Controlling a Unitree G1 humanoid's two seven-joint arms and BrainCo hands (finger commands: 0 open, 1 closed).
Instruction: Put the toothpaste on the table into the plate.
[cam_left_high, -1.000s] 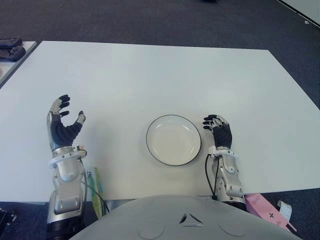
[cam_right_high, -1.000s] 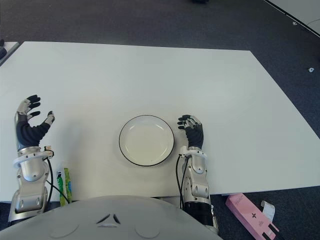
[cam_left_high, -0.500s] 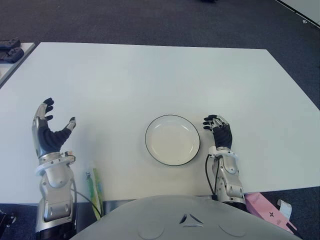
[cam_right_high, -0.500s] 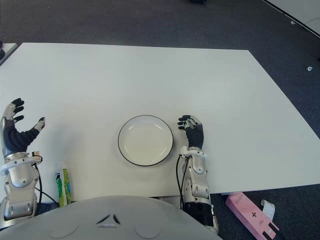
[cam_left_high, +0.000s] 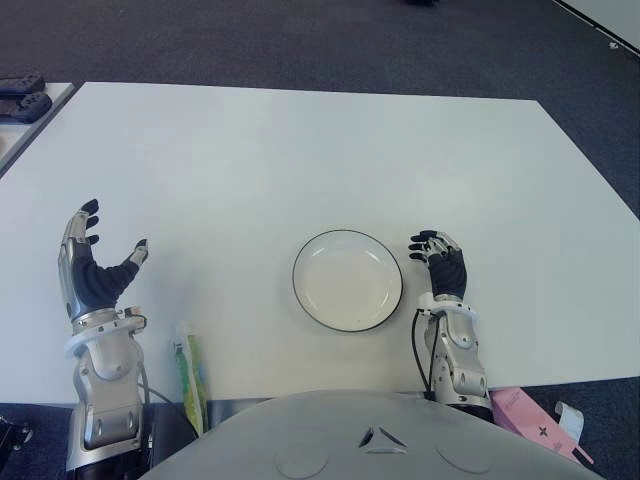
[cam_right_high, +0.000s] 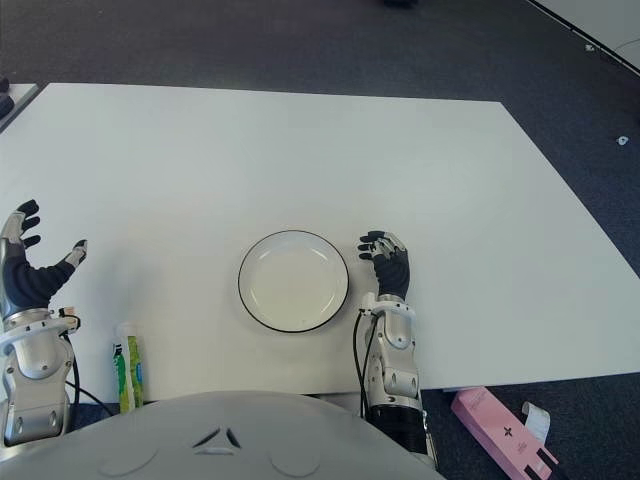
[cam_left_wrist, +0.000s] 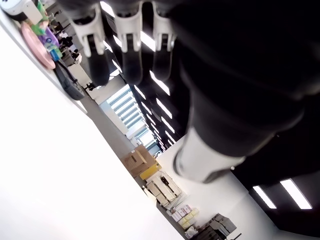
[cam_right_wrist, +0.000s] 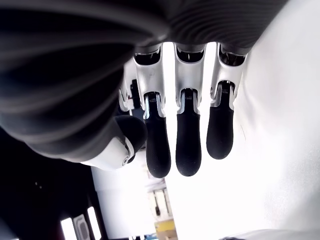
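while no lettering on it can be read, the toothpaste (cam_left_high: 190, 368) shows as a slim green and white tube with a white cap, lying flat at the lower left of the left eye view, at the near edge of the desk (cam_left_high: 300, 160) and well apart from the plate (cam_left_high: 348, 280). it lies just to the right of the left forearm, and nothing is touching it.

the left robot hand (cam_left_high: 92, 270) shows at the left of the frame, beyond the tube, palm turned inward, its dark fingers (cam_left_high: 85, 218) spread and the thumb held apart; it is released and holds nothing. its wrist view shows the same straight, parted fingers with nothing between them.

the right robot hand (cam_left_high: 441, 265) shows just beside the right rim of the plate, its fingers (cam_right_wrist: 188, 140) bent loosely but not clenched, and nothing is held in it.

the plate is round, shallow and glossy white with a thin dark rim, and it sits below the middle of the smooth, matte white rectangular desk. a pink box (cam_left_high: 538, 420) lies on the dark carpet at the lower right; its marks are too small to read.
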